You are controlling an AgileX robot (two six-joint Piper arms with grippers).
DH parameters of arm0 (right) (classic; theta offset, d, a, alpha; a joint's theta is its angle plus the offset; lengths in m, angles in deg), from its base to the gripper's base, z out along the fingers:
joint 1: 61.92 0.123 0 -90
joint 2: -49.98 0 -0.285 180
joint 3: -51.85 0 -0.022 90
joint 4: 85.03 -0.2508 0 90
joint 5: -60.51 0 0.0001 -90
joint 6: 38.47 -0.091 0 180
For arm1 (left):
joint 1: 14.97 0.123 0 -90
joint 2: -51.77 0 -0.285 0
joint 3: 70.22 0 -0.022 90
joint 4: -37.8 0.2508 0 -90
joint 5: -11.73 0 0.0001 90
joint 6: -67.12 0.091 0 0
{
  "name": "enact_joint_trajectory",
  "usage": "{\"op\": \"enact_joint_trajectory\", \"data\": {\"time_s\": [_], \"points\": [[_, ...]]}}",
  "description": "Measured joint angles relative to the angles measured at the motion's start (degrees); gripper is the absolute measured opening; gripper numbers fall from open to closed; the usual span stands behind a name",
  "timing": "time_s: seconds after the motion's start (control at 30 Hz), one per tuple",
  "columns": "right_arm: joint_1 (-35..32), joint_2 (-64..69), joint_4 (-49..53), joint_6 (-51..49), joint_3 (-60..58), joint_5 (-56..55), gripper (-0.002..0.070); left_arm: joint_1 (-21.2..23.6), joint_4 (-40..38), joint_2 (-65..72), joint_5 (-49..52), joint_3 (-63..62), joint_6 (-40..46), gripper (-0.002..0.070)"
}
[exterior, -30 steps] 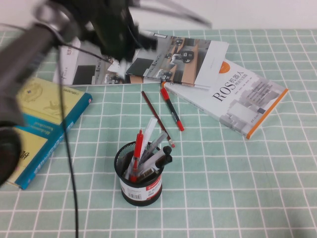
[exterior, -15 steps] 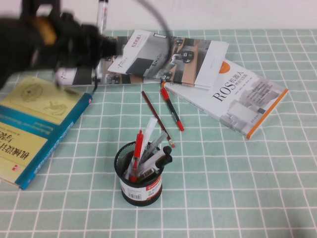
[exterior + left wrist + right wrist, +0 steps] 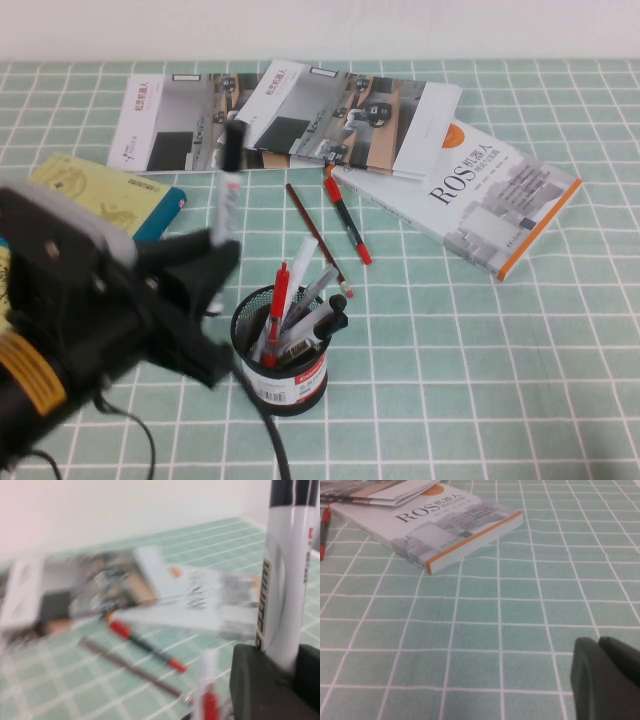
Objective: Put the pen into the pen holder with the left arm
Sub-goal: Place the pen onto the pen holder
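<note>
We've got the left jaws (image 3: 212, 268) clamped on the pen (image 3: 225, 190), which sticks up out of them cap-up, just beside the holder (image 3: 281, 352), so slide over its crowded mouth and lower slowly; right jaws (image 3: 607, 672) look closed, parked.

One pen (image 3: 225, 195), white-barrelled with a black cap, stands upright in the one left gripper (image 3: 205, 300) at the near left, and one pen holder (image 3: 281, 350) sits just right of it with several pens in it, too crowded to count surely. Two writing tools lie loose on the cloth beyond the holder: one red pen (image 3: 347, 228) and one brown pencil (image 3: 316, 238). Four printed items lie at the far side and left: two brochures (image 3: 330, 115), one white ROS book (image 3: 480, 195) and one yellow-and-blue book (image 3: 100, 195).
</note>
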Motion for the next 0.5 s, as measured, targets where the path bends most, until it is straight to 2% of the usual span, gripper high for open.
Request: {"op": "enact_joint_trajectory", "data": {"time_s": [0.2,0.5], "points": [[0.0,0.0,0.0,0.0,0.0,0.0,-0.002,-1.3,6.5,4.4,-12.3,3.7,-1.0,0.0108],[0.0,0.0,0.0,0.0,0.0,0.0,-0.002,-1.3,5.5,16.6,-21.5,4.0,0.1,0.0108]]}}
